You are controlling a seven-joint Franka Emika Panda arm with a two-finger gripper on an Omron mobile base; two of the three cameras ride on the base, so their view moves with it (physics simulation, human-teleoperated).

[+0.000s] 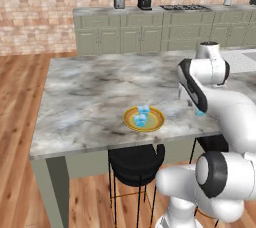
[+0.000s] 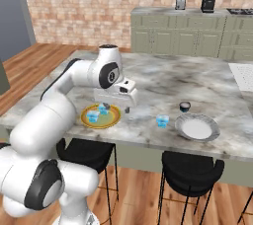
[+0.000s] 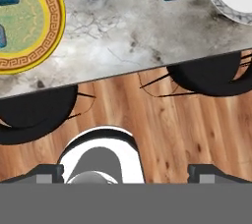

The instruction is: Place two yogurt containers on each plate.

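Behind the arm [image 1: 200, 87], a half-hidden yogurt container [image 1: 200, 113]

Yellow-orange plate [image 3: 47, 41], grey-white plate [image 2: 197, 128]

We count two plates: a yellow plate [image 2: 101, 116] and a white plate [image 2: 197, 127]. We see three cups: two on the yellow plate, cup one [image 2: 93, 116] and cup two [image 2: 103, 108], plus a third cup [image 2: 162, 120] on the counter [image 2: 163, 83] near the white plate. One small dark yogurt container sits there too. Two black stools [image 2: 192, 168] stand under the counter edge. One toaster [image 2: 180, 3] and one coffee machine [image 2: 208, 1] sit on the back counter.
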